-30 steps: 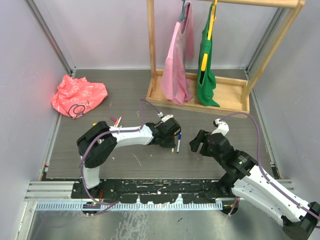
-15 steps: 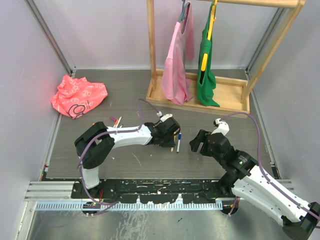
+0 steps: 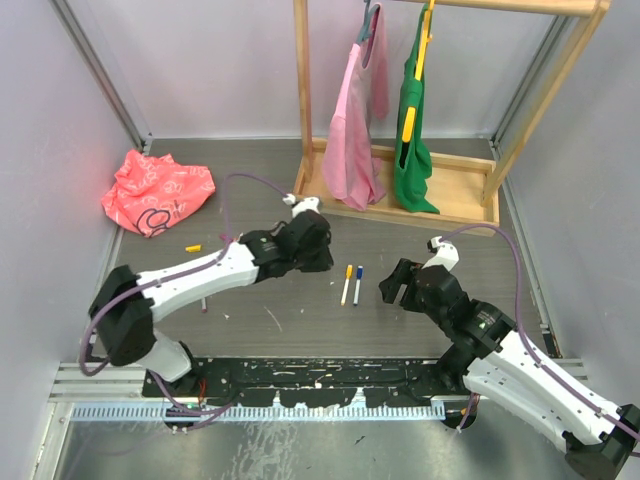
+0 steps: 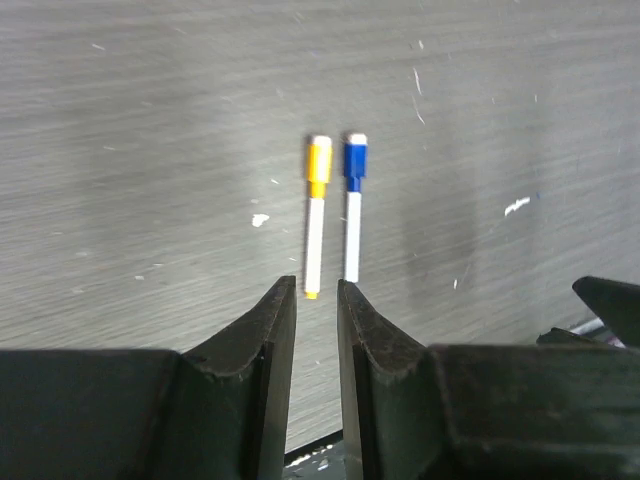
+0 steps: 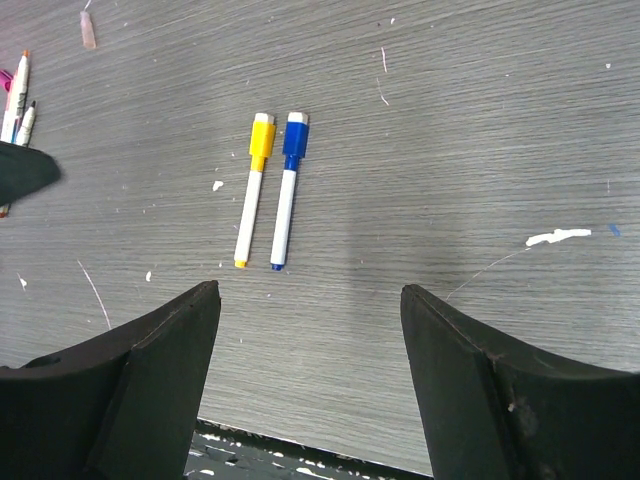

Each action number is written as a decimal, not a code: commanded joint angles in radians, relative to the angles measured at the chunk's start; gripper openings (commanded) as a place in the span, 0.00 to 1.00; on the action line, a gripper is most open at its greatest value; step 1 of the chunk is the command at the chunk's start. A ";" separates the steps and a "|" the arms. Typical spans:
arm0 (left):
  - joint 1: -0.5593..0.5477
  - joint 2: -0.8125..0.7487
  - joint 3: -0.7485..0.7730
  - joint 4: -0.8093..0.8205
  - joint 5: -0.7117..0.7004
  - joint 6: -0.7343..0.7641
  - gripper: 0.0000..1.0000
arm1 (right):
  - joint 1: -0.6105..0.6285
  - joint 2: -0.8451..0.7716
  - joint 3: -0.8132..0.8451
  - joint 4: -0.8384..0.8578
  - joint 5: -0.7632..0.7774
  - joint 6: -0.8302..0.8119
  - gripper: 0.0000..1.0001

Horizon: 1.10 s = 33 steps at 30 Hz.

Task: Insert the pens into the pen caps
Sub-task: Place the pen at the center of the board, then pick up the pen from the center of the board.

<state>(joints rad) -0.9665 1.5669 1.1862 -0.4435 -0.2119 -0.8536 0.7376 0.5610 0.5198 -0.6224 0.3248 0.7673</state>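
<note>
Two capped pens lie side by side mid-table: a yellow one [image 3: 346,284] [image 4: 315,215] [image 5: 253,190] and a blue one [image 3: 357,283] [image 4: 353,205] [image 5: 286,190]. My left gripper [image 3: 322,262] [image 4: 317,290] hovers above and to the left of them, jaws a narrow gap apart with nothing between them. To the right of the pens my right gripper [image 3: 392,285] [image 5: 310,290] stands wide open and empty. Several more pens [image 5: 15,100] show at the left edge of the right wrist view. A loose orange cap [image 3: 193,247] and a pale pink cap [image 3: 203,303] [image 5: 88,30] lie to the left.
A crumpled red-pink cloth [image 3: 158,190] lies at the back left. A wooden clothes rack [image 3: 400,195] with a pink and a green garment stands at the back right. Walls close in both sides.
My left gripper has let go of the yellow pen beside the blue one, parted its jaws slightly and drawn back to the upper left. The right arm has stayed still.
</note>
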 commanded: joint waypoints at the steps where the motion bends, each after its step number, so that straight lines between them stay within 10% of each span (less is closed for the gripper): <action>1: 0.084 -0.141 -0.049 -0.072 -0.060 0.065 0.25 | -0.004 0.000 0.047 0.017 0.023 -0.005 0.78; 33: 0.840 -0.461 -0.467 -0.239 -0.043 0.263 0.31 | -0.003 0.011 0.029 0.034 -0.027 -0.015 0.78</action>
<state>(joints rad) -0.1875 1.1316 0.7448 -0.7033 -0.2691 -0.6106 0.7376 0.5800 0.5198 -0.6212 0.3103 0.7620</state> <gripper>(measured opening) 0.297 0.780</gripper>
